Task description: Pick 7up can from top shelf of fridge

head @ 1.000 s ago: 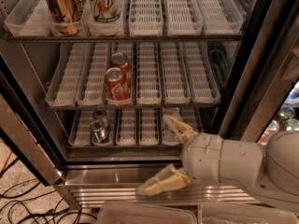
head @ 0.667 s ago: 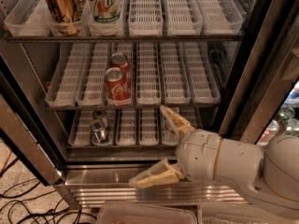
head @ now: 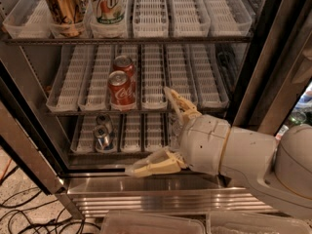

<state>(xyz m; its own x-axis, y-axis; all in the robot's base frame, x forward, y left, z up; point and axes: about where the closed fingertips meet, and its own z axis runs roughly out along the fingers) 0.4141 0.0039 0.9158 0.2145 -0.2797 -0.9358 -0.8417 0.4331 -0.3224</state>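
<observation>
The 7up can [head: 107, 4], whitish with green lettering and a red dot, stands in a white lane tray at the front of the top shelf [head: 156, 30] of the open fridge [head: 161, 191], upper left of the view. A gold-bronze can [head: 62, 5] stands just left of it. My gripper [head: 148, 130] is open and empty, low in front of the fridge by the bottom tier. One finger [head: 178, 104] points up toward the middle shelf; the other [head: 151, 165] reaches left over the steel base. The gripper is well below and right of the 7up can.
Two red cola cans [head: 121, 87] stand one behind the other on the middle shelf. Two more cans [head: 102, 133] sit on the bottom tier. The steel frame [head: 29, 155] runs along the left, cables [head: 19, 208] lie on the floor, and clear bins [head: 156, 223] sit at the bottom edge.
My gripper and arm have shifted up and slightly left, toward the fridge opening. The cans have not moved.
</observation>
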